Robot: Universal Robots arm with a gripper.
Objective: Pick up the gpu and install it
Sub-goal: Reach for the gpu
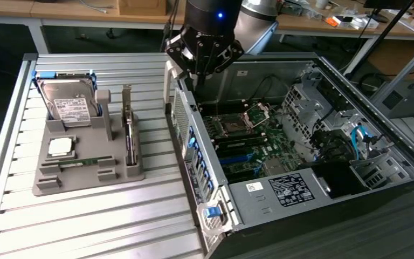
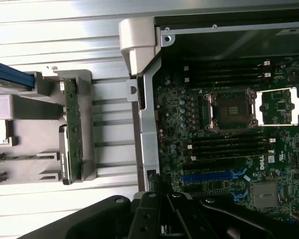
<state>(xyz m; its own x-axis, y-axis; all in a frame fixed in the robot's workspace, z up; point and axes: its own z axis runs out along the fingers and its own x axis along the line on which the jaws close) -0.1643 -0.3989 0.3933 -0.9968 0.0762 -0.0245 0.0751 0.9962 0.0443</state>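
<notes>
Barely started from where I'm standing: the gpu (image 1: 129, 135) sits on edge in the grey holder (image 1: 84, 175) on the table, and the gripper (image 1: 194, 81), claw pinched shut on nothing, hangs over the PC case (image 1: 181, 116) wall, so pickup and install are both left.

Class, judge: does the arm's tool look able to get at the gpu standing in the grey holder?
Probably yes: the gpu stands on edge in the holder, with nothing over its top; the shut tool hangs nearby over the case wall.
</notes>
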